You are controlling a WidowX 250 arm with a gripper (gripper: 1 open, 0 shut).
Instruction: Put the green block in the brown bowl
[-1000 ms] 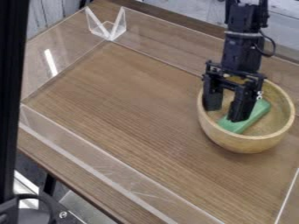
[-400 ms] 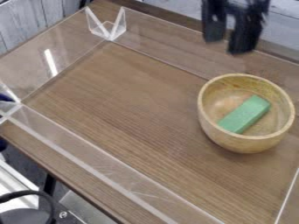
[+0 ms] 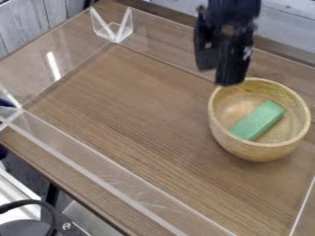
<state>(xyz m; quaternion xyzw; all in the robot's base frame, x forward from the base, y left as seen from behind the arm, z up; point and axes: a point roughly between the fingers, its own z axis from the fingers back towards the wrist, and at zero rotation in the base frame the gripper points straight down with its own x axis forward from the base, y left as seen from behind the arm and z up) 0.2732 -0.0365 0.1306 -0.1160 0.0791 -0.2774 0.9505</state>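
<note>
STATE: slim green rectangular block (image 3: 260, 120) lies inside round light-brown wooden bowl (image 3: 223, 135) | GRIPPER: black gripper (image 3: 226, 61) empty, fingers apart | ACTION: lower toward the bowl; keep off the rim.

The gripper (image 3: 226, 57), upper right of the frame, is motion-blurred, its fingers indistinct and its arm cut off by the top edge. It hides part of the brown bowl (image 3: 260, 146) rim.
</note>
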